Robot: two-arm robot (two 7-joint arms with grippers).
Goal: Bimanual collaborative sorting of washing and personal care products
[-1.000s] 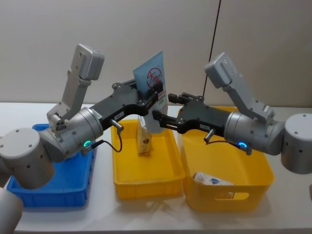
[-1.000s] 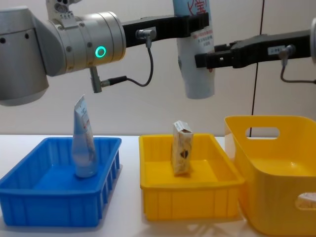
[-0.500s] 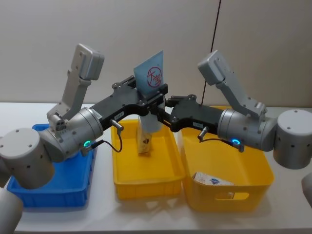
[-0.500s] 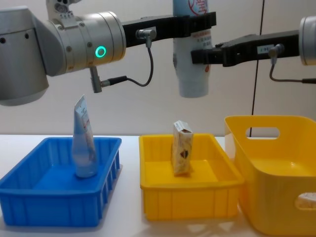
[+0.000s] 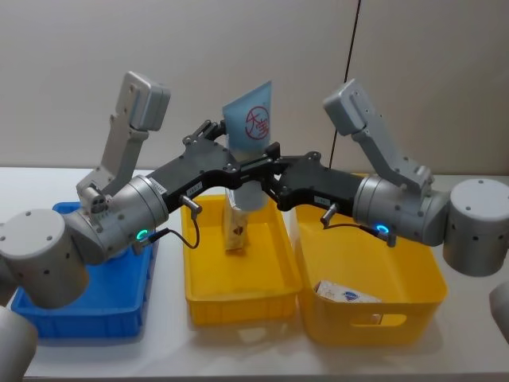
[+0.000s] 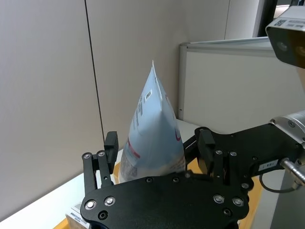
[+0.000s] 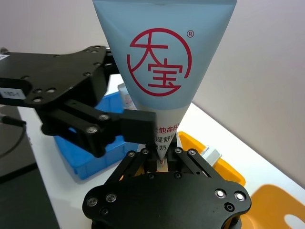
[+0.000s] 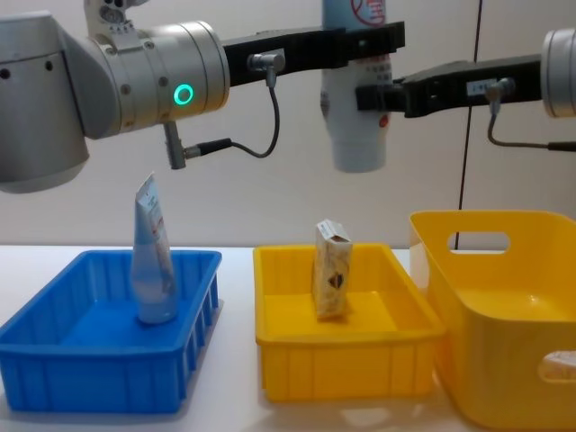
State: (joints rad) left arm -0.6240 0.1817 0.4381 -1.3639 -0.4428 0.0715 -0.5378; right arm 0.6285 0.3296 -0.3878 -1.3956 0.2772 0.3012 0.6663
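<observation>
Overhead, the right gripper (image 5: 262, 177) clamps a pale-blue tube (image 5: 249, 134) printed with red "大宝" in a ring; the left gripper (image 5: 225, 147) flanks it, jaws apart.

You have three containers in a row on the table: a blue plastic tray (image 8: 99, 360) on the left, a shallow yellow plastic tray (image 8: 346, 355) in the middle, and a deep yellow plastic tub (image 8: 504, 306) on the right. A soft white squeeze tube (image 8: 151, 261) stands in the left one, a small cardboard carton (image 8: 331, 268) stands in the middle one, and another carton (image 5: 346, 293) lies in the right one. Above the middle tray, a large pale-blue squeeze tube with red print (image 5: 248, 143) hangs between both grippers.
</observation>
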